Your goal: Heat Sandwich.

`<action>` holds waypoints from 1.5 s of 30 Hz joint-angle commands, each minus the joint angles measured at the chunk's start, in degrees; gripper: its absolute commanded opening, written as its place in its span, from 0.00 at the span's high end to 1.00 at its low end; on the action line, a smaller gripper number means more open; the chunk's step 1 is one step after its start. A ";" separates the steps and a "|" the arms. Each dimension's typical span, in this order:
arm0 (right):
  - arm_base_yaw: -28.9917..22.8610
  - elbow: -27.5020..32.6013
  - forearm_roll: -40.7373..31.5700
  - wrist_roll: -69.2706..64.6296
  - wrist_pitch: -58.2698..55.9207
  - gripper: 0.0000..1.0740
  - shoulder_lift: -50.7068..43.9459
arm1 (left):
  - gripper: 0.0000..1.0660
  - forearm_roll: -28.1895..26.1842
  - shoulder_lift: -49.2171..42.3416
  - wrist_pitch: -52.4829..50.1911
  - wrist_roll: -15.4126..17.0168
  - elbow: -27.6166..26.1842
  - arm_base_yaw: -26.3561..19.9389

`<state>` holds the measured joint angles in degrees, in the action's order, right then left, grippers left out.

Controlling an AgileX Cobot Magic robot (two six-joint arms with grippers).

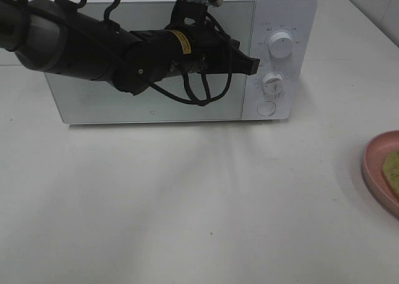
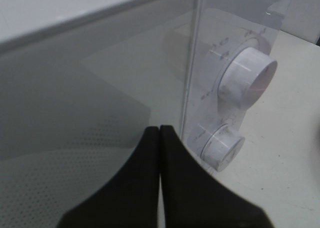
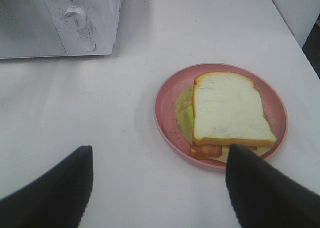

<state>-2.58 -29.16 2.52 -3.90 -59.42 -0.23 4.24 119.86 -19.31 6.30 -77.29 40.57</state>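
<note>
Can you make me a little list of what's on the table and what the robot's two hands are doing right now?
Oven: white boxy microwave, door closed, two round white knobs
Food: small sandwich of pale bread with green and red filling, lying on the plate
Plate: round pink plate, on the white table, apart from the microwave
Left gripper: shut, empty, at the door's edge by the knobs
Right gripper: open, empty, above the table near the plate
</note>
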 commanded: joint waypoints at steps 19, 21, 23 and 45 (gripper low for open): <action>0.40 0.11 -0.06 0.34 0.57 0.34 -1.60 | 1.00 -2.23 -10.37 -1.26 -0.17 12.20 3.21; 0.40 0.11 -0.06 0.34 0.57 0.34 -1.60 | 1.00 -2.23 -11.63 -1.03 -0.11 13.87 3.90; 0.40 0.11 -0.06 0.34 0.57 0.34 -1.60 | 1.00 -2.23 -13.12 0.23 -0.11 15.30 4.47; 0.40 0.11 -0.06 0.29 0.57 0.34 -1.60 | 0.05 -15.18 -21.60 39.76 0.00 17.19 6.88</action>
<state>-2.58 -29.16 2.52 -3.90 -59.42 -0.23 -9.22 99.06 17.88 6.13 -60.28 46.98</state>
